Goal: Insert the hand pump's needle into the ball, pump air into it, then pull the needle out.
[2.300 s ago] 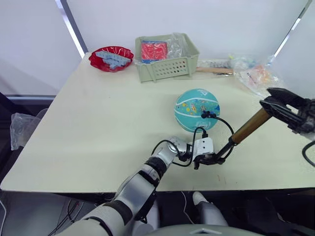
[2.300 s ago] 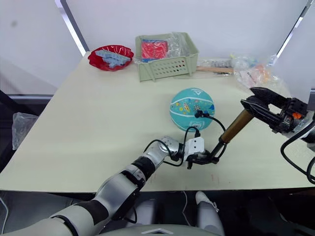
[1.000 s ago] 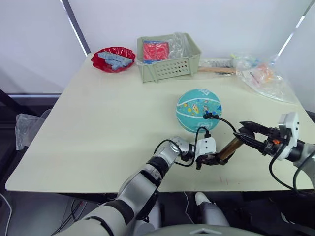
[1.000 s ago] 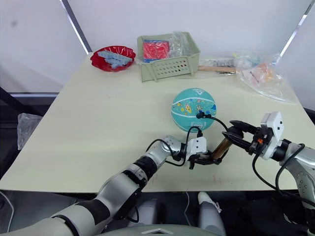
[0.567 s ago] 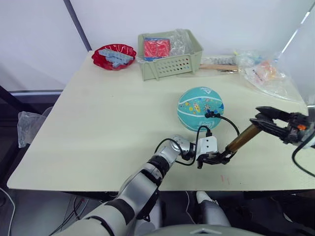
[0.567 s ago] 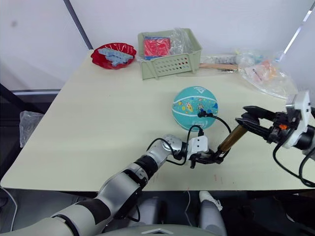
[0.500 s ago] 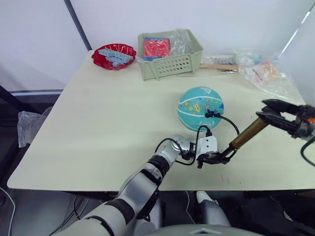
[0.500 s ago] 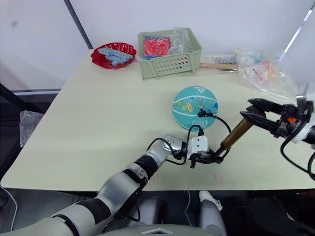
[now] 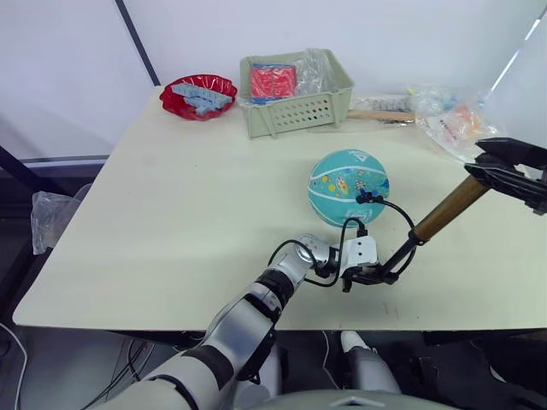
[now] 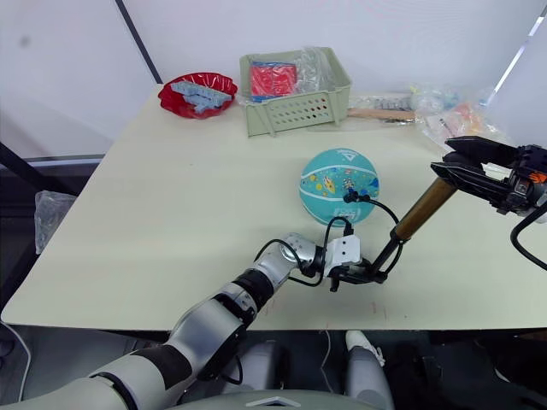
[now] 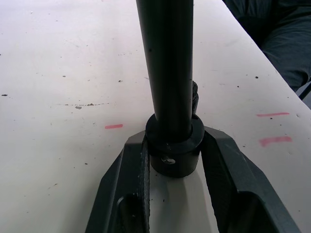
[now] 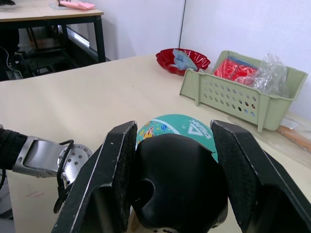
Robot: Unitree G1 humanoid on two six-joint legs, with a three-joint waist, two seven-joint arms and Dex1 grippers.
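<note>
Handle drawn up and out since a moment ago — hand pump (image 9: 438,219) now extended, a fresh stroke loaded. Right claw (image 10: 468,162) clamped on the black handle; left claw (image 11: 173,160) clamped on the pump's base near the desk's (image 9: 171,222) front edge. Ball (image 9: 348,187) mid-desk, hose fitting at its side, needle hidden. Open desk left of the ball — basket (image 9: 295,94) well clear behind.
</note>
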